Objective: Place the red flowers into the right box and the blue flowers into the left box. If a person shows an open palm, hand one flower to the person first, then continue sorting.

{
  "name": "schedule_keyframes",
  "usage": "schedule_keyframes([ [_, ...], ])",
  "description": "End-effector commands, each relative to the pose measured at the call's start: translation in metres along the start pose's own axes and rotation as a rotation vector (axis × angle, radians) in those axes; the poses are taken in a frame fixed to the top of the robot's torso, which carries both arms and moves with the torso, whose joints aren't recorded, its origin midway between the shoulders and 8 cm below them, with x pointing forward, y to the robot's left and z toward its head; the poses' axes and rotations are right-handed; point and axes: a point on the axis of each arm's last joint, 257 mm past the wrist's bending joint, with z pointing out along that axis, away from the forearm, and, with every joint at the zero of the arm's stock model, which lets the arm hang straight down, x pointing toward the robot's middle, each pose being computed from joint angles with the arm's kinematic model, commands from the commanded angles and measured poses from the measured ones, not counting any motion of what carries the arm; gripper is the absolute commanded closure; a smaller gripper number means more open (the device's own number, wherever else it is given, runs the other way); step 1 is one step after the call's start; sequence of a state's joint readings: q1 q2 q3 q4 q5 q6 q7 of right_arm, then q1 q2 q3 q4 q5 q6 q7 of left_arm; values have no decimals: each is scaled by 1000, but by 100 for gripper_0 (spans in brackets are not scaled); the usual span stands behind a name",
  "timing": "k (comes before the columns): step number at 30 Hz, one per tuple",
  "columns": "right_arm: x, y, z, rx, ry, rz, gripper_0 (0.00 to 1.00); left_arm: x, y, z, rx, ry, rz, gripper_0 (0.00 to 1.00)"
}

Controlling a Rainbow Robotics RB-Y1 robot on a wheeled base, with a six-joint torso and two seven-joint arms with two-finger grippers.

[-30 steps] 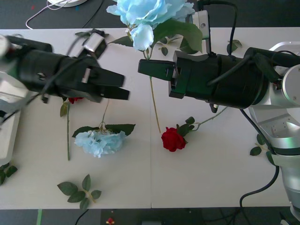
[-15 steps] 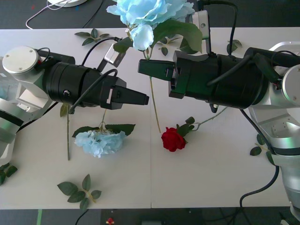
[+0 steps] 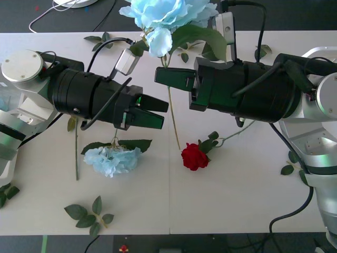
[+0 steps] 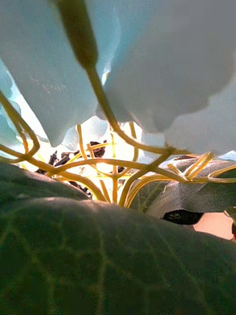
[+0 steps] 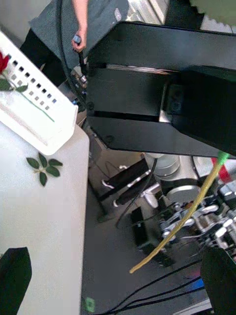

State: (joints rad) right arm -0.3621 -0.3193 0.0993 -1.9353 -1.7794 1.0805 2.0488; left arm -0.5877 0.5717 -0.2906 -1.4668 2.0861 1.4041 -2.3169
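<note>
The right gripper [image 3: 164, 77] is raised over the middle of the table [image 3: 231, 195], holding a blue flower [image 3: 168, 13] by its thin stem, with the pale head standing high above the fingers and the stem end hanging below them; from the right wrist the petals and a broad leaf press close to the lens. Facing it from the robot's left, the left gripper [image 3: 157, 112] has its two black fingers spread apart, tips just short of that hanging stem [image 5: 173, 232], which shows between the fingers in the left wrist view. This looks like a pass from right to left, since blue flowers belong in the left box. To do it well, the left gripper should bring the stem squarely between its fingers and close firmly before the right lets go, gripping below the right's hold so the heavy head does not swing. On the table lie a second blue flower [image 3: 112, 160], a red rose [image 3: 194, 156] and another rose's stem [image 3: 76, 153] under the left arm. The lattice-walled right box [image 5: 34, 113] already holds a rose
</note>
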Motion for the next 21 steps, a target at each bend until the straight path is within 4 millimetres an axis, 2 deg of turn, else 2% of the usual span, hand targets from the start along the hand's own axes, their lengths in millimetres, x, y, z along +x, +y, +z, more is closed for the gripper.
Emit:
schedule_keyframes([
  [1, 0, 16, 2, -26, 6, -58, 100, -35, -25, 10, 54, -35, 102, 0],
  [4, 0, 15, 2, -25, 5, -59, 100, -40, -32, 15, 69, -60, 115, 0],
  [11, 0, 16, 2, -26, 6, -58, 100, -53, -48, 40, 66, -138, 134, 0],
  [21, 1, 16, 3, -27, 7, -61, 100, -46, -47, 31, 57, -126, 142, 0],
])
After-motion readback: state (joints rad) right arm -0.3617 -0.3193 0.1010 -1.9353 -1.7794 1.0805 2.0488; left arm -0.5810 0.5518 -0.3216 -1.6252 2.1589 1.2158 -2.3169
